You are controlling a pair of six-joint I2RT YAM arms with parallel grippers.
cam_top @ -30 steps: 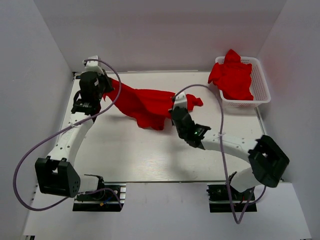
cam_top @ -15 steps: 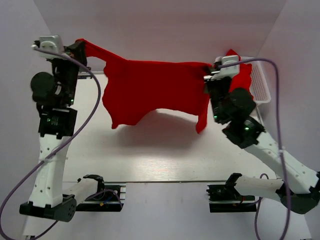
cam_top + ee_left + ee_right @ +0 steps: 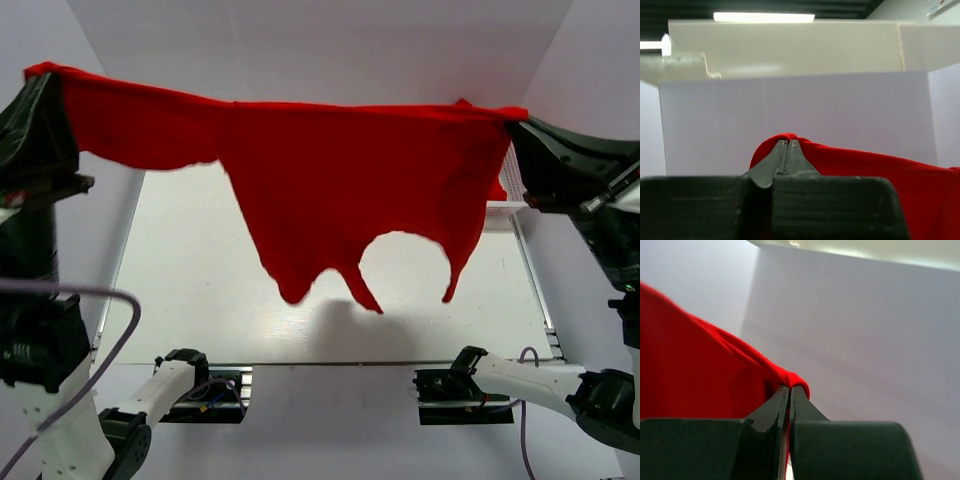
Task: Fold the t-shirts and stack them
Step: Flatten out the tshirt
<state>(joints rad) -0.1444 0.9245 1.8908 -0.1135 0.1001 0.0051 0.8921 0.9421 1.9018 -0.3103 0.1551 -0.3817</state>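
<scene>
Red, soft and wide: hangs as one t-shirt [image 3: 350,190] high over the table [image 3: 200,290], stretched between both arms. Pinches its top edge at two far-apart points, left gripper [image 3: 788,145] at one end, right gripper [image 3: 789,388] at the other. Shows both pairs of fingers pressed fully together in the wrist views, with only a thin fold of cloth bulging past the tips. Holds so high, seemingly, to let the fabric's own weight pull out the creases and to get the lower edge free of the surface. Holds the ends wide apart for the same reason: makes the gripped edge run nearly straight, dipping only slightly toward the middle. Dangles uneven below, though, with a rounded notch and several pointed tails, so perhaps grips something other than the two shoulders; cannot tell which parts from here. Casts a shadow on the table beneath and touches nothing there. Hides most of the far right corner behind the cloth; lets only a scrap of red [image 3: 497,188] peek out, too little to name surely. Calls next, by judgement, for lowering one edge first and laying the cloth flat before any fold. Risks a slip from so slender a pinch if tugged wider.
</scene>
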